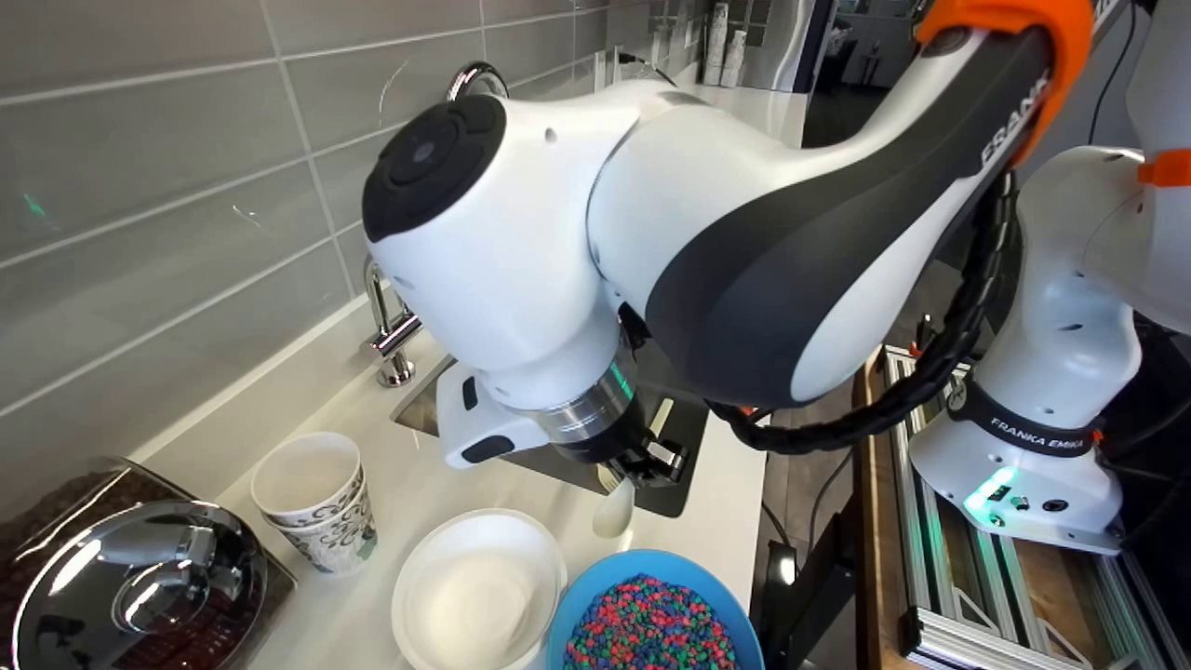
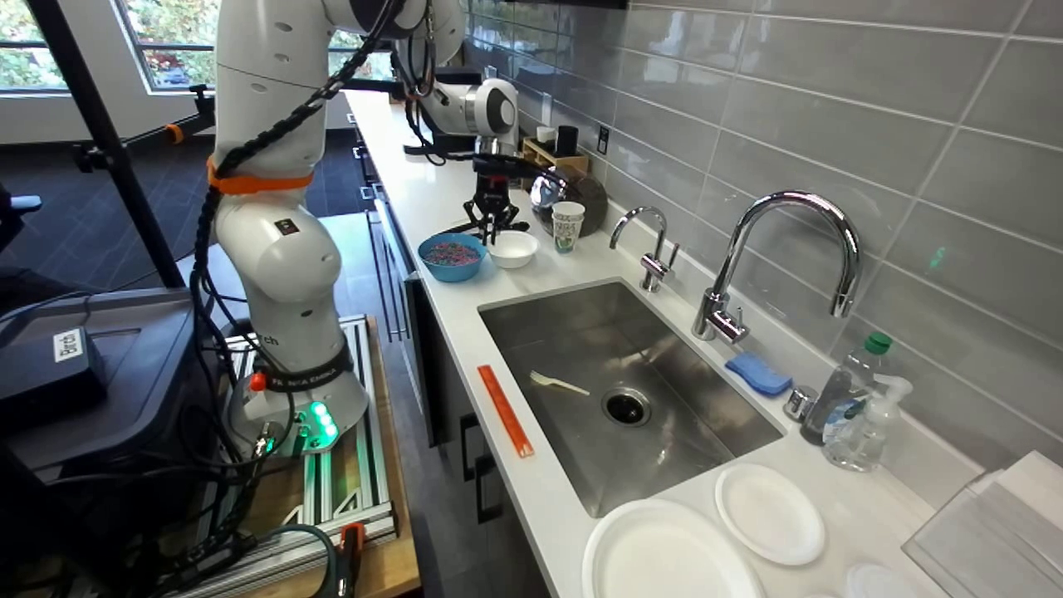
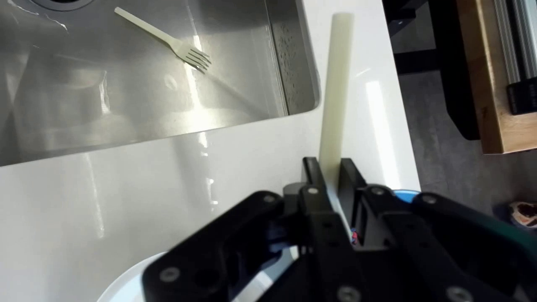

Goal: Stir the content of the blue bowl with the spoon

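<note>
The blue bowl (image 1: 642, 564) stands on the counter, cut off by the lower edge in an exterior view; it also shows whole in an exterior view (image 2: 453, 272). The content (image 1: 649, 625), tiny pink, blue and purple beads, lies in it. My gripper (image 1: 640, 470) is shut on the spoon. In the wrist view the pale handle (image 3: 337, 84) runs up from between the fingertips (image 3: 328, 172). The spoon's head (image 1: 613, 511) hangs below the fingers, apart from the content, near the blue bowl's rim. Only a sliver of the blue bowl (image 3: 405, 195) shows in the wrist view.
A white bowl (image 1: 479, 591) stands right beside the blue bowl. Stacked patterned cups (image 1: 326, 521) and a shiny lid (image 1: 140, 586) stand near the tiled wall. The sink (image 2: 548, 332) holds a pale fork (image 2: 560, 383). An orange strip (image 2: 505, 411) lies at the counter's edge.
</note>
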